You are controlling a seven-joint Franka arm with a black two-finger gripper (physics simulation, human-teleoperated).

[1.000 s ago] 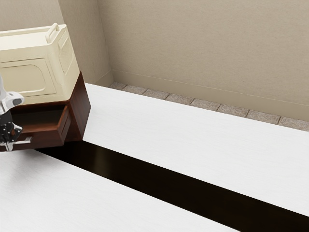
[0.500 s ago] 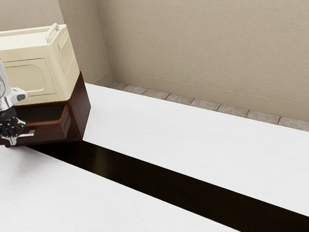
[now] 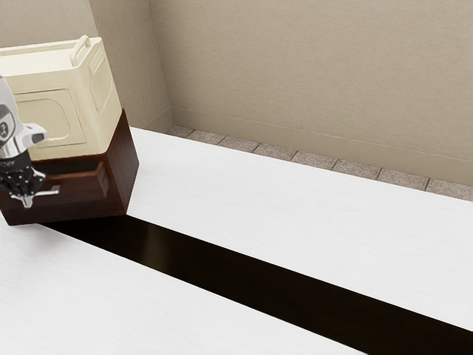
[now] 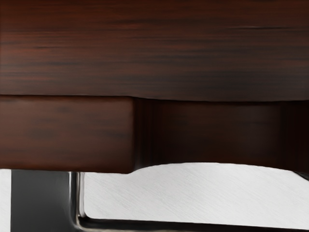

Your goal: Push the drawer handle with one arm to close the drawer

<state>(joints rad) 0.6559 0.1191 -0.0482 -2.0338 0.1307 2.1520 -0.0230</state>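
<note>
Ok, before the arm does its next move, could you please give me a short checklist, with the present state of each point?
1. Claw at the drawer handle: ok, it is down at the bar.
2. Firm contact between claw and handle: cannot tell.
3. Drawer fully closed: not ok, a dark opening shows above its front.
4. Inside of the drawer free of anything that could jam: cannot tell, too little of it is visible.
5. Cream box resting upright on the cabinet: ok.
</note>
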